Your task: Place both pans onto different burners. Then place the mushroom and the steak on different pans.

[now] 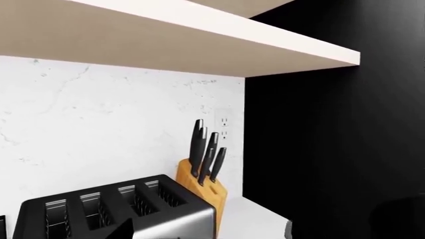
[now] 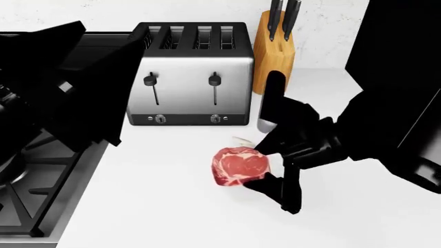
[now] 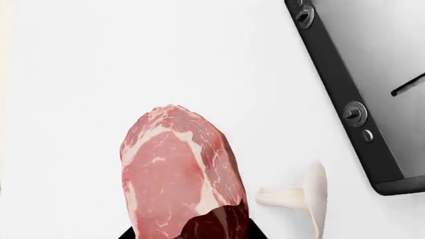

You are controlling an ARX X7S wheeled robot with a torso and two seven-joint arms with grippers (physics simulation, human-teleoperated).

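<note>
- The steak point(image 2: 240, 165) is held in the right gripper just above the white tabletop point(image 2: 158, 206), in front of the toaster point(image 2: 189, 77) and to the right of the stove point(image 2: 28, 170).
- The right gripper point(image 2: 274, 168) is at the steak's right side: one finger rises above and behind the meat, the other reaches down in front of it. In the right wrist view a dark fingertip point(image 3: 219, 224) overlaps the near end of the steak point(image 3: 176, 174); the gripper holds the meat.
- The mushroom point(image 3: 302, 196) lies on its side just beside the steak, apart from it, between the steak and the toaster's front edge point(image 3: 345, 99). In the head view only a pale sliver of it point(image 2: 241, 140) shows behind the meat.
- The left arm point(image 2: 62, 88) is a black mass above the stove; its gripper cannot be made out in any view.
- The left wrist view looks at the toaster point(image 1: 113, 211), a wooden knife block point(image 1: 202, 186) with black-handled knives, a marble wall with an outlet point(image 1: 224, 127), and a shelf point(image 1: 199, 40) overhead.
- Grates of the stove show at lower left in the head view; no pan is clearly visible.
</note>
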